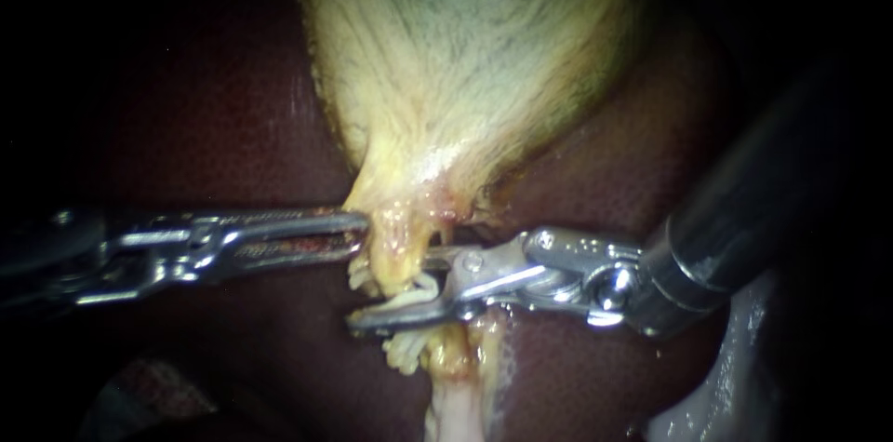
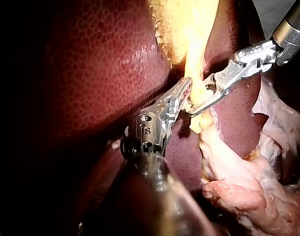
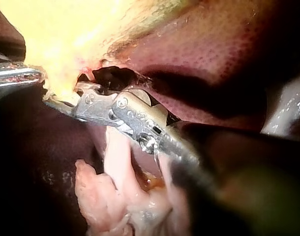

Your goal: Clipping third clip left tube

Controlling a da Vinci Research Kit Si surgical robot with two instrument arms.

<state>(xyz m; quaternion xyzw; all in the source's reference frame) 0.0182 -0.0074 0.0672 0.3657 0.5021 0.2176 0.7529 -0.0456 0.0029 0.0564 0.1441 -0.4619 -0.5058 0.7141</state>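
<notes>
tube [image 1: 400, 251] runs vertical below gallbladder [image 1: 465, 51] | left instrument [image 1: 361, 233] nips it | right instrument [image 1: 393, 295] agape astride it

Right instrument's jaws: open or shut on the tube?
Open. The right instrument shows a gap between its jaws in endoscope and left wrist views; they straddle the tube, unclamped.

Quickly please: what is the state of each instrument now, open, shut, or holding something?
Left instrument: shut on the gallbladder, at its narrow neck.
Right instrument: open, straddling the tube, not yet closed on it.
</notes>
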